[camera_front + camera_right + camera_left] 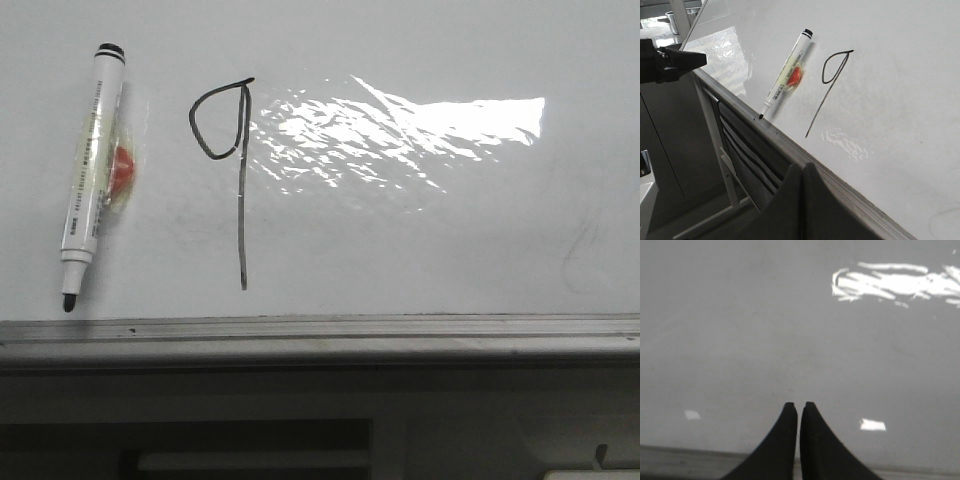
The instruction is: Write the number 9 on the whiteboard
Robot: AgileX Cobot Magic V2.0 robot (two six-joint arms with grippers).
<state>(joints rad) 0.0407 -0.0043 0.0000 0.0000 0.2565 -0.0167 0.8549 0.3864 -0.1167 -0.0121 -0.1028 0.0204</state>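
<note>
The nine is done and the pen is put down.

The number 9 [235,180] sits on the whiteboard [430,250]; the marker [90,170] lies loose well away from both pinched-shut, empty pincers, left gripper [798,407] and right gripper [803,167].

Three views, one whiteboard [450,250].
Front view: close, square-on to the board face, grey rail [320,330] along the frame's lower part. Left wrist view: very near, facing bare board over closed fingertips. Right wrist view: farther off, oblique along the rail [790,145]; shares the 9 [832,80] and marker [785,80] with the front view.
</note>
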